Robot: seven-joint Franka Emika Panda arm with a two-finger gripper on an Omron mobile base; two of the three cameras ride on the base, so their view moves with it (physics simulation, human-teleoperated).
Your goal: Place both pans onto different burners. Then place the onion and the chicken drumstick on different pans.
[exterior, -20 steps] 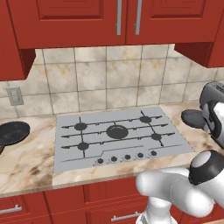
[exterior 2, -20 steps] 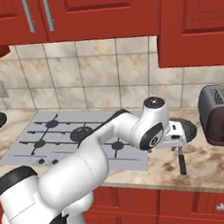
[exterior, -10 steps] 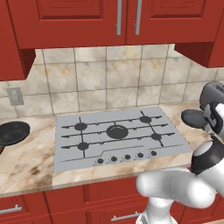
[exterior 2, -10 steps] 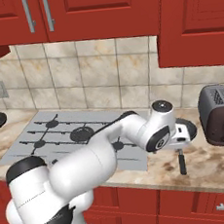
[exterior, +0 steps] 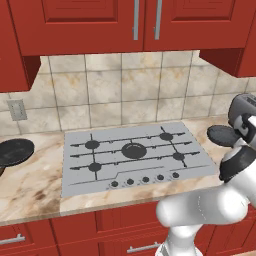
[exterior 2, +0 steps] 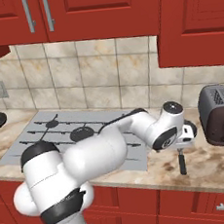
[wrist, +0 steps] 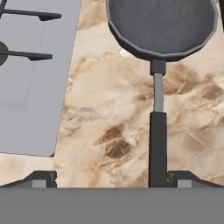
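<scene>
From the left base camera, five burners (exterior: 134, 150) sat under thin grates on one silver cooktop (exterior: 200, 162), with five small knobs (exterior: 145, 179) along its front edge. One black pan (exterior: 15, 151) lay on the marble counter (exterior: 30, 187) well left of the cooktop, and one dark-grey pan (exterior: 223, 135) lay to its right, near one toaster (exterior: 241, 107).

From the right base camera, the white arm (exterior 2: 135, 131) reached over the counter's right side, its hand above the grey pan's dark handle (exterior 2: 181, 162), beside the toaster.

In the hand camera, the gripper (wrist: 113, 178) stood wide open, holding nothing, its two fingertips (wrist: 43, 179) straddling the handle, the grey pan resting on the counter beside the cooktop.
</scene>
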